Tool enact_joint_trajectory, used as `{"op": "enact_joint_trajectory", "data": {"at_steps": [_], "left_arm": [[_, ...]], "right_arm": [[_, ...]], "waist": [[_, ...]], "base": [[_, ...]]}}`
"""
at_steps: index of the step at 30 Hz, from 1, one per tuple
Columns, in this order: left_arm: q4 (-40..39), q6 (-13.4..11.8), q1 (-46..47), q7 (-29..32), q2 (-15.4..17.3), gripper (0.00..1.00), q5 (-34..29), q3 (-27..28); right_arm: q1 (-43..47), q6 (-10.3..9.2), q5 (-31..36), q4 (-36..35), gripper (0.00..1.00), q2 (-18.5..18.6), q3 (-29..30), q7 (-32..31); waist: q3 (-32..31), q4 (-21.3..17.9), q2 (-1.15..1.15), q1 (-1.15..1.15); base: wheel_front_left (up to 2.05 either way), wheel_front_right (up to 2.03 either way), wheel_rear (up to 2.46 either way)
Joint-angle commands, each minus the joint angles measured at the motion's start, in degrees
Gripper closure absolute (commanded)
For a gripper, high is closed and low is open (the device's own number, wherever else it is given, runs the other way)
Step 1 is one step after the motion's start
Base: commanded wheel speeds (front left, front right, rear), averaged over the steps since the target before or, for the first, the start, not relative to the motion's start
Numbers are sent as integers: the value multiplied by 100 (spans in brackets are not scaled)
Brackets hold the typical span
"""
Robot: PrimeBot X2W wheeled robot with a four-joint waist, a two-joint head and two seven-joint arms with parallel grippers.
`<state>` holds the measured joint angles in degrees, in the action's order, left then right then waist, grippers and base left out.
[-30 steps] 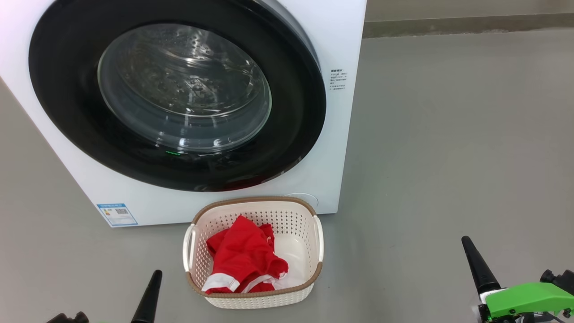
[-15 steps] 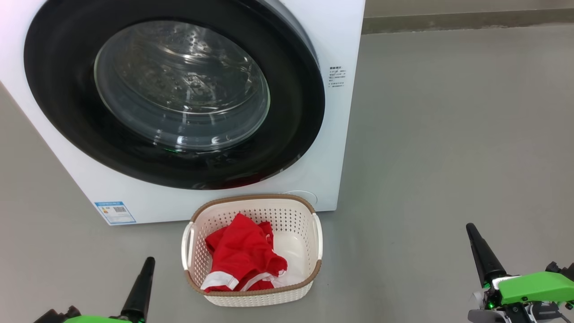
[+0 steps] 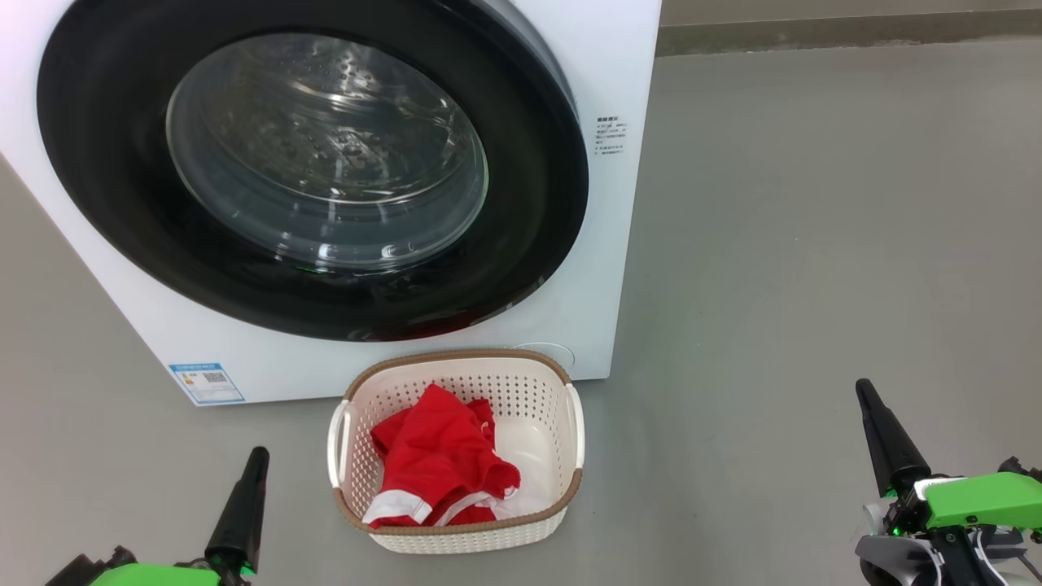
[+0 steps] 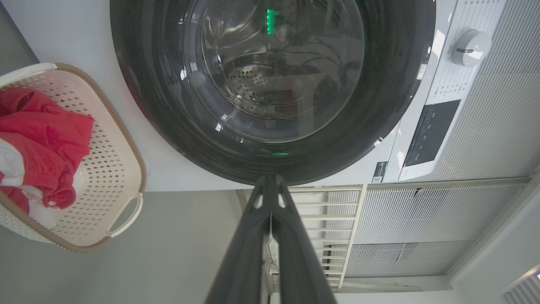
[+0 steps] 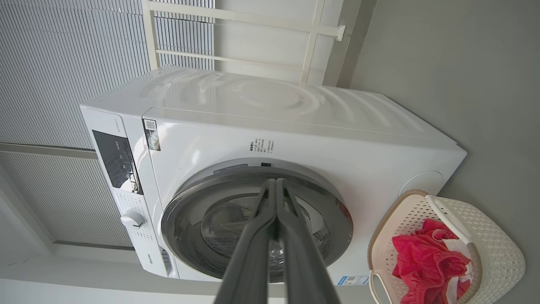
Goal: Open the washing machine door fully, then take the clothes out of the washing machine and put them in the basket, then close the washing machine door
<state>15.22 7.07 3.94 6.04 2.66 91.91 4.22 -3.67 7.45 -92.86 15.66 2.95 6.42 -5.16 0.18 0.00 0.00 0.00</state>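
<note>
Now | left gripper [image 3: 257, 457], right gripper [image 3: 863, 391] pinched, empty | basket [image 3: 456, 540] with clothes [image 3: 440, 464] fronts closed door [image 3: 122, 203]

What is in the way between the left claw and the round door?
Nothing visible does: the left gripper points straight at the washing machine door over grey floor, and the basket stands to its right.

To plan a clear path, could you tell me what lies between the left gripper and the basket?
Bare floor, in the head view, separates the left gripper from the basket.
</note>
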Motion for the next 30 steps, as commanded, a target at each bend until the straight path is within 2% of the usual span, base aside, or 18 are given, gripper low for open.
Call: {"op": "enact_joint_trajectory", "data": {"at_steps": [1, 30], "left_arm": [[-117, 42, 223, 23, 45, 100, 48, 202], [-117, 42, 224, 33, 36, 100, 38, 214]], "right_arm": [[-241, 3, -23, -170, 100, 75, -102, -43], [-244, 3, 9, -168, 100, 48, -64, -73]], "waist": [[0, 0, 0, 0], [0, 0, 0, 0]], "base": [[0, 0, 0], [0, 0, 0]]}}
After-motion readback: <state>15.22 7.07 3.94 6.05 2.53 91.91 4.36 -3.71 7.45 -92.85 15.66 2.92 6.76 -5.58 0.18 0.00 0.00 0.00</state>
